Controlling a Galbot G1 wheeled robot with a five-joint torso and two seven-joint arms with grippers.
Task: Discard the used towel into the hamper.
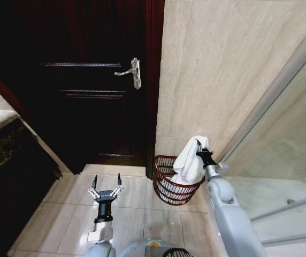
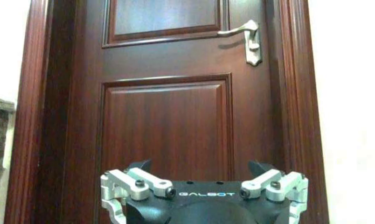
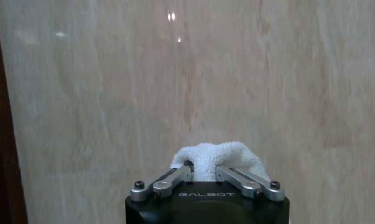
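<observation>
- Two grippers show before us in the head view, and we place everything by the hamper (image 1: 173, 181), which stands on the tiled floor (image 1: 131, 214) at the foot of the marble wall (image 1: 222, 69), just beside the door frame.
- Our right gripper (image 1: 200, 148) hangs above the hamper's far-right rim, its jaws closed tight on the towel (image 1: 189, 160).
- From that grip the white towel droops down, its lower folds reaching inside the hamper's rim; we cannot tell whether it touches the hamper's bottom.
- In the right wrist view the same gripper (image 3: 203, 173) pinches a bunch of towel (image 3: 217, 156) between its fingers, with the pale wall straight ahead.
- Our left gripper (image 1: 106, 186) sits well to the left of the hamper, low over the floor, its jaws spread wide and holding nothing.
- That left gripper (image 2: 203, 173) faces the dark wooden door (image 2: 169, 121) in its wrist view, fingers apart and bare, with the silver handle (image 2: 246, 37) up above.
- Left of the hamper, the door (image 1: 89, 80) stands shut, its handle (image 1: 132, 72) well above the hamper's rim.
- To the hamper's right, a glass shower screen (image 1: 287, 134) rises beside our right arm.
</observation>
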